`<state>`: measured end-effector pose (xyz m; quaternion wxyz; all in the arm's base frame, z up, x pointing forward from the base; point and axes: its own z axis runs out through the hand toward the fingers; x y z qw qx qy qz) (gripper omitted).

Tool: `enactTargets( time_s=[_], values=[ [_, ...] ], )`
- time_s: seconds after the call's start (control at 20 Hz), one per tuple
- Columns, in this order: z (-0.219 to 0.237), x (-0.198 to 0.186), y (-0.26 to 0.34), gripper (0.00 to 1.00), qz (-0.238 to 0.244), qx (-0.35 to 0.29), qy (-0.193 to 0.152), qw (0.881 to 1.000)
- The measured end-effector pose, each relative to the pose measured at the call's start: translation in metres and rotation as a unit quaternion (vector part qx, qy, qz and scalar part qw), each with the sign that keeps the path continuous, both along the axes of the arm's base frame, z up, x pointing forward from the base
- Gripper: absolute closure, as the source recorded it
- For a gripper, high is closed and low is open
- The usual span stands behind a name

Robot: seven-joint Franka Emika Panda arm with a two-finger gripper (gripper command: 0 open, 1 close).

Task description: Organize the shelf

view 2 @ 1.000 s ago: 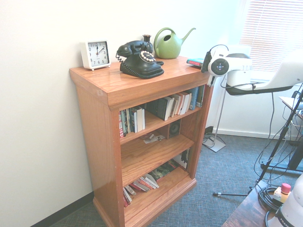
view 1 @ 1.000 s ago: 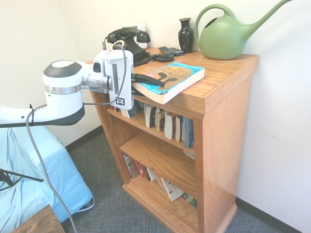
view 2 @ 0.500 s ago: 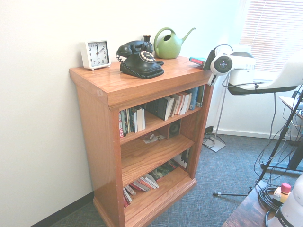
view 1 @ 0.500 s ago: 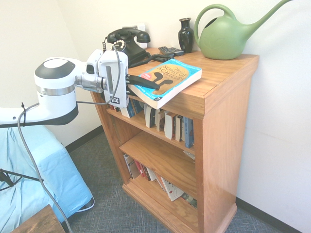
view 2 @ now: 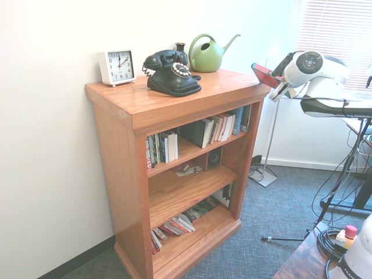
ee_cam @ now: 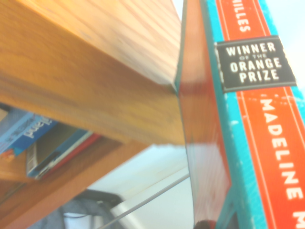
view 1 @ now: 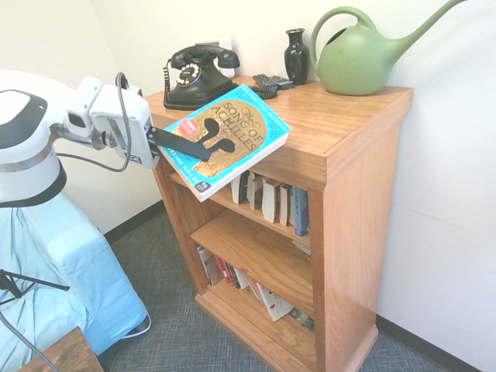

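The shelf [view 1: 353,116] is an orange-brown bookcase with a thick top, also seen from its other side in the second exterior view [view 2: 168,102]. A teal and gold paperback book [view 1: 236,132] hangs tilted in the air off the top's front corner, clear of the wood. My gripper [view 1: 211,147] is shut on the book, one black finger lying across its cover. In the second exterior view the book [view 2: 261,74] shows edge-on beside the gripper [view 2: 272,82]. The wrist view shows the book's red and teal spine [ee_cam: 248,124] next to the shelf's top edge [ee_cam: 95,71].
On the top stand a black telephone [view 1: 194,74], a dark vase [view 1: 296,56], a green watering can [view 1: 360,54], a remote [view 1: 271,80] and a white clock [view 2: 118,67]. Books [view 1: 267,198] fill the upper inner shelf; more lie at the bottom [view 1: 248,283]. A light blue covered block [view 1: 70,287] stands nearby.
The book was lying on the shelf's top with my finger across it. The arm has drawn back and up, and the book is now off the top, tilted in the air.
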<state>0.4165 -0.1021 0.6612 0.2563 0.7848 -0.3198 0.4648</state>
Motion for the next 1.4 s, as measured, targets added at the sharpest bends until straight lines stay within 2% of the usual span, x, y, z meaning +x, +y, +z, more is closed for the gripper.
enactTargets(
  time_s=[0.25,0.55,0.95,1.4],
  values=[
    [-0.002,-0.045,0.002,1.0,0.009,0.075,-0.015,0.997],
    [-0.033,-0.075,0.036,1.0,0.042,0.164,-0.014,0.985],
    [-0.083,-0.073,0.08,1.0,0.072,0.232,0.015,0.97],
    [-0.132,-0.072,0.133,1.0,0.106,0.245,0.049,0.962]
  ],
)
